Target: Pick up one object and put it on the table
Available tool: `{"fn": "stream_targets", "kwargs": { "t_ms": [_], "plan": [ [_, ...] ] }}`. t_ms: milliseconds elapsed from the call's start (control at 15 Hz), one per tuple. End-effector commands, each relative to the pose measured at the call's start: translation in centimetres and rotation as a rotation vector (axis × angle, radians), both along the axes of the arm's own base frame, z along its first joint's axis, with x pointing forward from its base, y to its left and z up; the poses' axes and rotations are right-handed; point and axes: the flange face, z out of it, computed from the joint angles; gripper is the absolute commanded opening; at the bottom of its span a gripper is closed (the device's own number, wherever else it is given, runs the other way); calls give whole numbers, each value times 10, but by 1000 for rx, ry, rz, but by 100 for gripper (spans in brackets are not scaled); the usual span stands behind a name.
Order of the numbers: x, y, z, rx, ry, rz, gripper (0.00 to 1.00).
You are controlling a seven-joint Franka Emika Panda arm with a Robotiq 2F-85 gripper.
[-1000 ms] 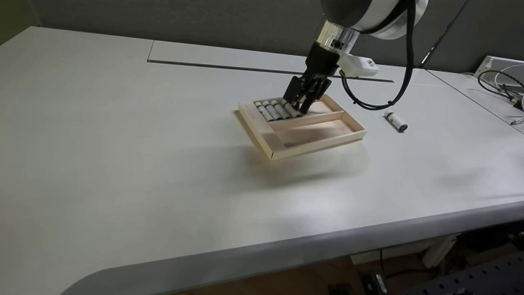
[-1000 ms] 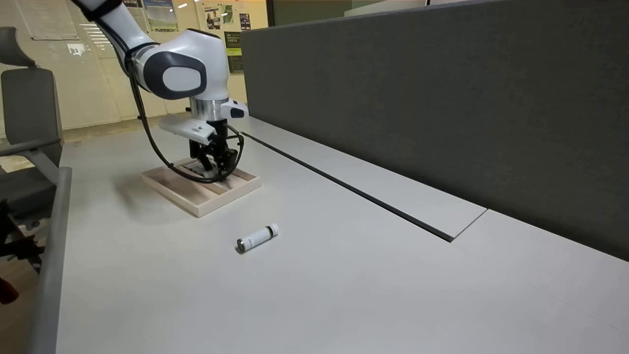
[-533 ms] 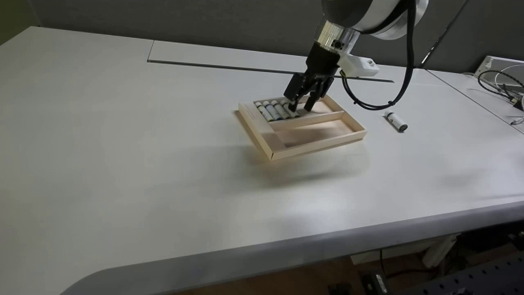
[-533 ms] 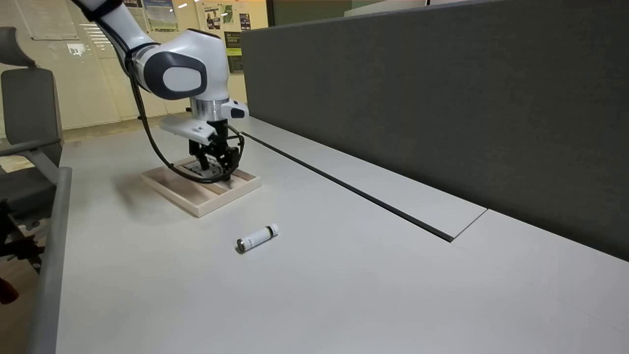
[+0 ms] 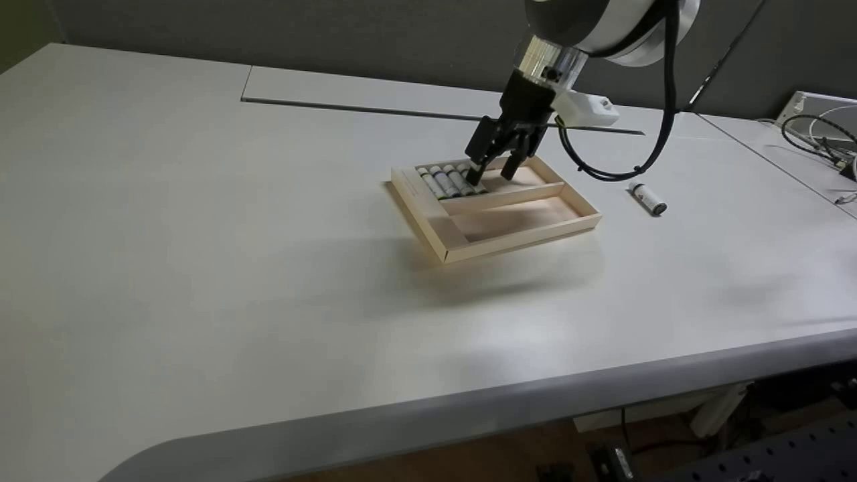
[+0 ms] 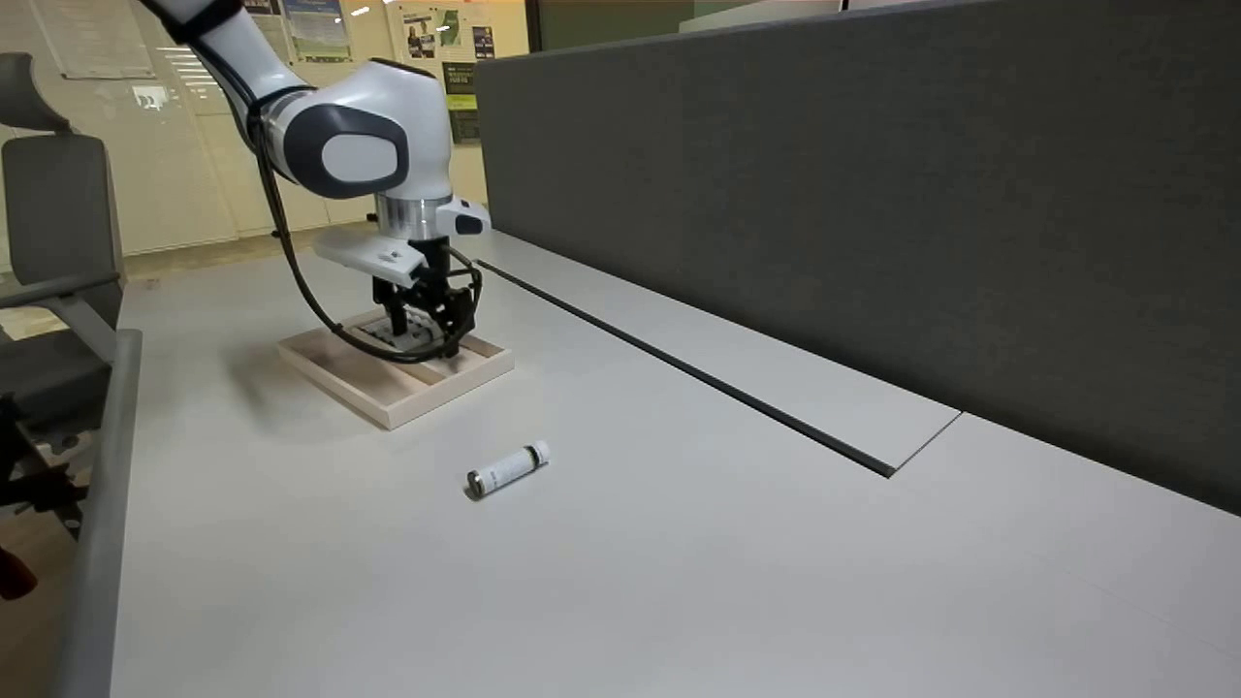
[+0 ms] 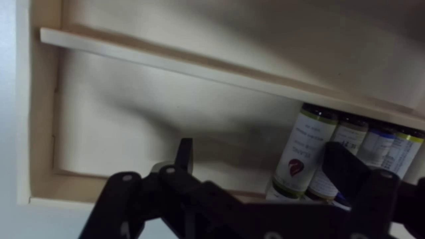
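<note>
Small white-labelled bottles (image 5: 443,182), the task's objects, lie side by side in the rear compartment of the light wooden tray (image 5: 522,242). At the end of that row, a bottle with a red drop mark (image 7: 300,149) lies within the span of my gripper (image 7: 259,146), close to one finger (image 7: 345,169); the other finger is well apart from it. Whether the near finger touches it I cannot tell. In an exterior view the gripper (image 5: 491,175) stands open, low over the tray. Another bottle (image 6: 507,469) lies alone on the white table (image 6: 727,562).
A thin divider (image 7: 199,71) separates the tray's two compartments. The dark slot (image 6: 698,373) runs along the table near a grey partition (image 6: 853,213). Cables and a box (image 5: 817,110) sit at the table's far right in an exterior view.
My gripper's fingers have spread from a narrower gap to wide open. The end bottle has shifted slightly toward the rest of the row. The arm has hardly moved.
</note>
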Motion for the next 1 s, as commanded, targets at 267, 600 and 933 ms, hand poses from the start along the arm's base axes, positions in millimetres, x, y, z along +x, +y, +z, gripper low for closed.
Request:
{"fn": "stream_targets", "kwargs": {
  "t_ms": [267, 600, 933],
  "plan": [
    [1, 6, -15, -31, -28, -5, 100],
    [2, 6, -12, -43, -41, -2, 52],
    [5, 4, 1, -43, -41, -13, 18]
  ]
}}
